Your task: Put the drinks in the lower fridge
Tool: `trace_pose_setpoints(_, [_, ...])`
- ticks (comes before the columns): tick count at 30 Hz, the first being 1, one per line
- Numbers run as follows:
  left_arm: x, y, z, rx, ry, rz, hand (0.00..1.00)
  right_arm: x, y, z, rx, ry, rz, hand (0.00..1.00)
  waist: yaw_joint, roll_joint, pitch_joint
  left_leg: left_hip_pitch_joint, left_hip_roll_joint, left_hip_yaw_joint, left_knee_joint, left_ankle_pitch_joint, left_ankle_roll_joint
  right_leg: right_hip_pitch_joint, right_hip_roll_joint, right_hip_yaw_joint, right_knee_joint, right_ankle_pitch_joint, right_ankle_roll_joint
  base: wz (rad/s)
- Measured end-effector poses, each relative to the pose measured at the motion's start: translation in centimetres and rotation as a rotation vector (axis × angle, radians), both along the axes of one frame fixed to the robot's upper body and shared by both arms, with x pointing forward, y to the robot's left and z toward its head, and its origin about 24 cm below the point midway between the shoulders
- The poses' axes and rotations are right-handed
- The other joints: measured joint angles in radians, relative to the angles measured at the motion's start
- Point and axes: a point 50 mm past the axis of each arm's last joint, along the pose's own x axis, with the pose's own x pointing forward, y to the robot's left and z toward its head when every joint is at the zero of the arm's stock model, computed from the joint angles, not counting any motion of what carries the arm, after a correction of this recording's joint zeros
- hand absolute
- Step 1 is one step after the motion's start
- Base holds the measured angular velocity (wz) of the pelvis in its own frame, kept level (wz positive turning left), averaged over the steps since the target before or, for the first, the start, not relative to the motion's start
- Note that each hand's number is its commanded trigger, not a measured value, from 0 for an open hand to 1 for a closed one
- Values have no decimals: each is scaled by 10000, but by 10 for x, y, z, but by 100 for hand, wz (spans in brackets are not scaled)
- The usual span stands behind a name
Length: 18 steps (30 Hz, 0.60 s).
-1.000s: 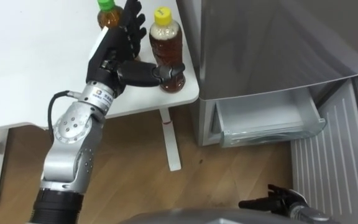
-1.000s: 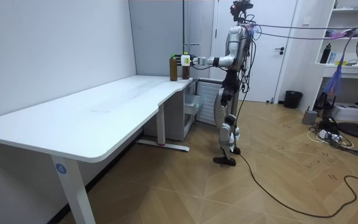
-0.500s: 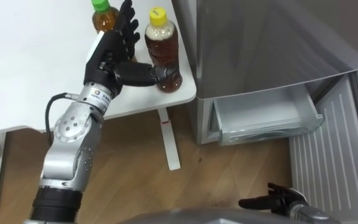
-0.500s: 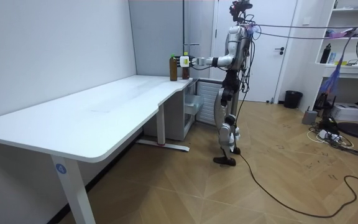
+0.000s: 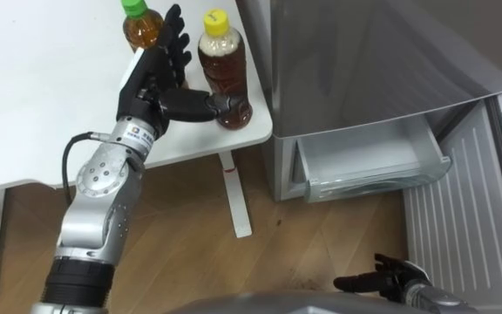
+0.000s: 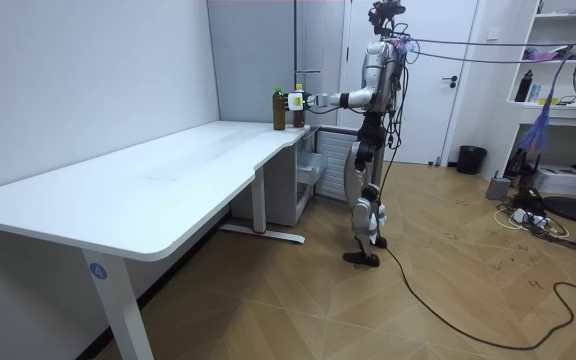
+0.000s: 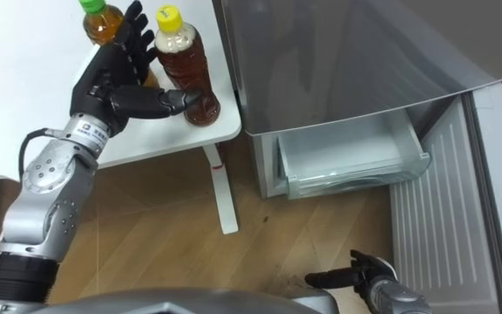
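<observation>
Drinks stand upright at the bench (image 5: 33,113) corner: yellow-capped bottle (image 5: 223,70) and green-capped bottle (image 5: 138,22). Left robot hand (image 5: 157,83) is released, fingers spread between them, thumb against the nearer base, evidently framing a grasp. Fridge drawer (image 5: 364,157) gapes ready. Right robot hand (image 5: 386,281): open and empty.

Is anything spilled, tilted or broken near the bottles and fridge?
Nothing stands out. The yellow-capped brown drink bottle and the green-capped brown drink bottle stand upright, capped, on the white table; no spill.
</observation>
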Motion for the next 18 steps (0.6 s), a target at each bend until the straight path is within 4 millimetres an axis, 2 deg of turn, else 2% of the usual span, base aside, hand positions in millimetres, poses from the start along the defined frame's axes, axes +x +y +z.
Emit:
trace_pose_setpoints(6, [3, 1, -5, 32, 248, 86, 0, 2, 0, 0, -20, 24, 1, 0, -103, 65, -12, -3, -10, 53, -28, 1, -2, -2, 6, -12, -14, 0, 0, -2])
trace_pose_setpoints(18, [10, 3, -10, 90, 486, 284, 0, 5, 1, 0, -38, -35, -5, 0, -264, -39, 65, 10, 64, 248, -35, 4, -4, -46, 4, 8, -23, 0, 0, -1])
